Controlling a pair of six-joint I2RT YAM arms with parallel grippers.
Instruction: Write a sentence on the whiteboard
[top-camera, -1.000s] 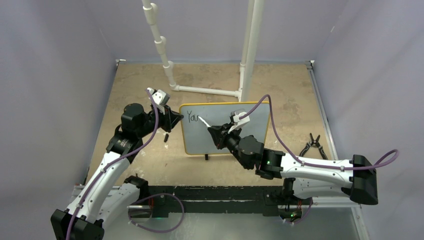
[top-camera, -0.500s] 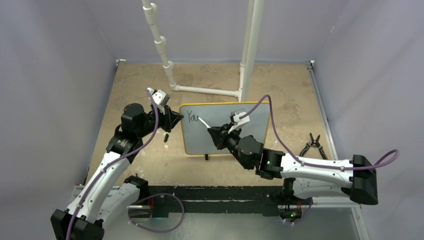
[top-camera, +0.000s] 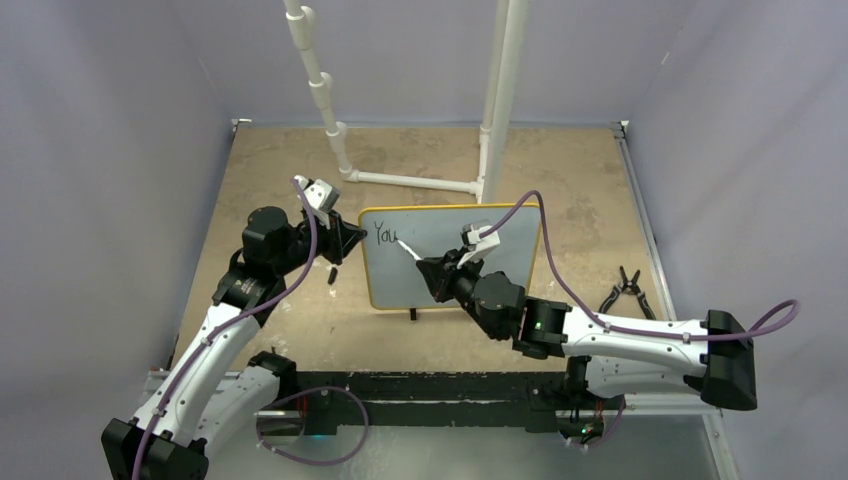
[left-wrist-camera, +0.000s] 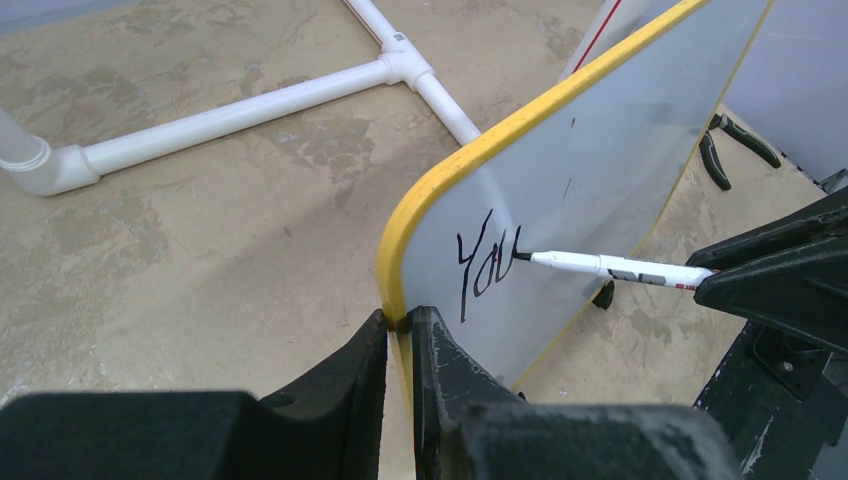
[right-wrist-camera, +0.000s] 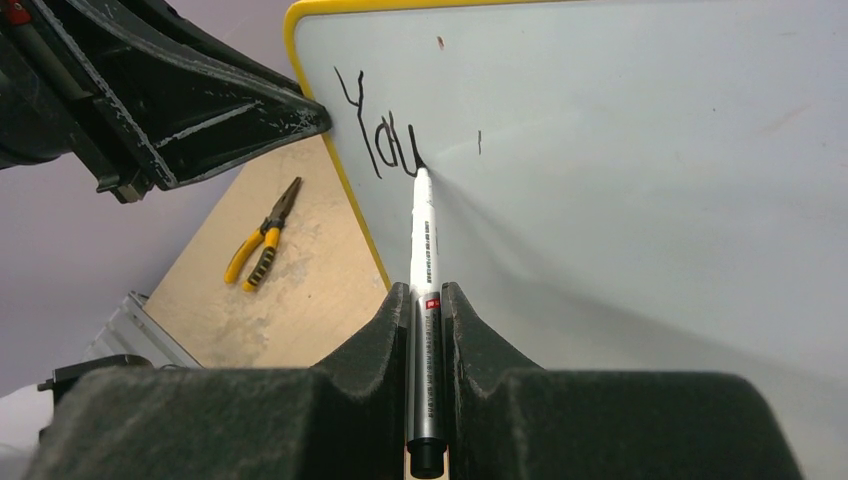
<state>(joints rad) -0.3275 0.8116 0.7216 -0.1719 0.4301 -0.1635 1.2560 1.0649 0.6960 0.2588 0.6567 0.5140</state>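
Right gripper (right-wrist-camera: 425, 300) is closed tight on a white marker (right-wrist-camera: 424, 235), pinching the barrel low down so the black tip reaches well out in front. That leaves the writing in view and the fingers off the board. The tip touches the whiteboard (top-camera: 395, 285) just right of the "u" in the sentence (right-wrist-camera: 378, 135), which so far reads only "You", at the board's top left corner. The left gripper (left-wrist-camera: 400, 322) is clamped on the yellow frame at the left edge. I judge this braces the board against the pen's push, since it stands on small feet and could slide or tip. The board sits mid-table, just near of the white pipe frame (top-camera: 410, 182). Most of the writing is yet to be done.
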